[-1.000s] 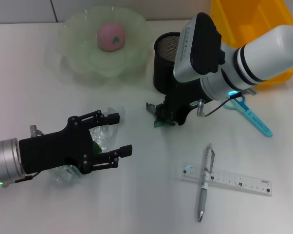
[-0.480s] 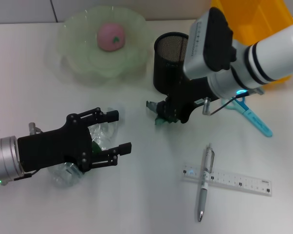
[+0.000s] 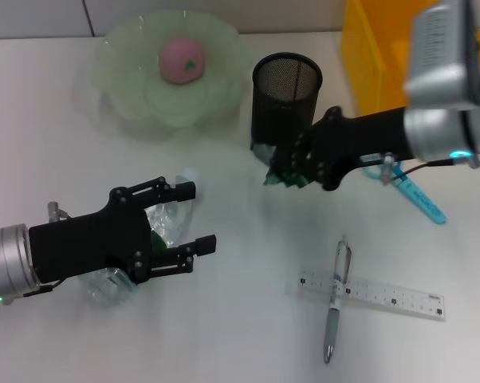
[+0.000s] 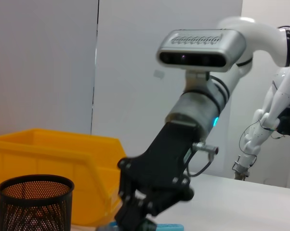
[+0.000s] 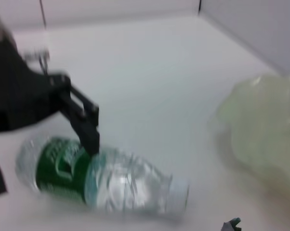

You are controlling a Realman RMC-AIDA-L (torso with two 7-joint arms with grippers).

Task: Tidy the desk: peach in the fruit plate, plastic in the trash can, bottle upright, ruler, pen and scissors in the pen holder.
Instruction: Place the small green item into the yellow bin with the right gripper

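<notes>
A clear bottle [image 3: 162, 226] with a green label lies on its side under my left gripper [image 3: 198, 215], which is open above it. The bottle also shows in the right wrist view [image 5: 101, 180]. My right gripper [image 3: 286, 169] is shut on a green plastic scrap [image 3: 273, 177] and holds it just in front of the black mesh pen holder [image 3: 285, 96]. The peach [image 3: 182, 60] lies in the pale green fruit plate [image 3: 128, 88]. The blue scissors [image 3: 421, 200] lie right of the gripper. The pen [image 3: 336, 299] lies across the ruler [image 3: 383, 294] at the front right.
A yellow bin [image 3: 383, 56] stands at the back right behind the right arm, and shows behind the pen holder [image 4: 34, 202] in the left wrist view [image 4: 53, 154]. The plate's rim [image 5: 260, 139] shows in the right wrist view.
My right arm has swung to the right and the gripper has moved slightly right with the plastic scrap in it. The left arm and bottle have not moved.
</notes>
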